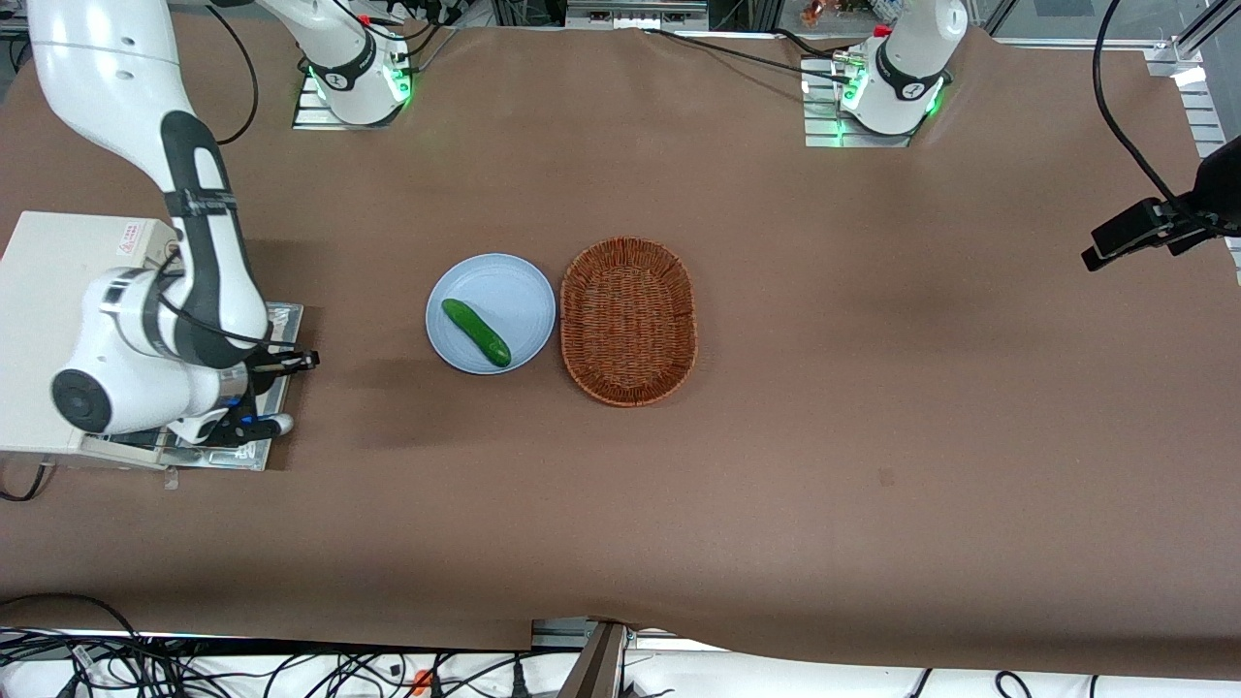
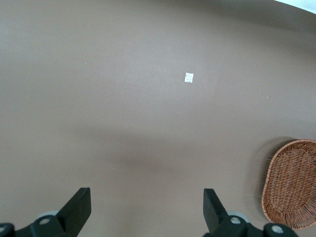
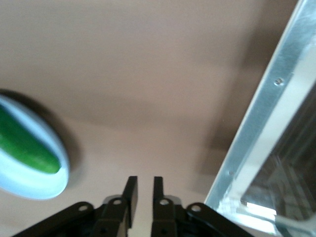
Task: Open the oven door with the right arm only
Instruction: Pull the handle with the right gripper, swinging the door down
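**Brown surface, door down flat**

Brown cloth surface (image 1: 776,465) stretched wide, cables trailing off its edges. Oven (image 1: 48,291) parked at working arm's end; door (image 3: 269,148) seemingly folded down flat in front of it. Pincer (image 3: 143,190) poised just beside door's edge, fingers nearly together, gripping nothing. Opening likely finished; next, probably a clean retreat. Plate (image 1: 504,286), cucumber (image 1: 476,332), basket (image 1: 628,320) mid-surface.
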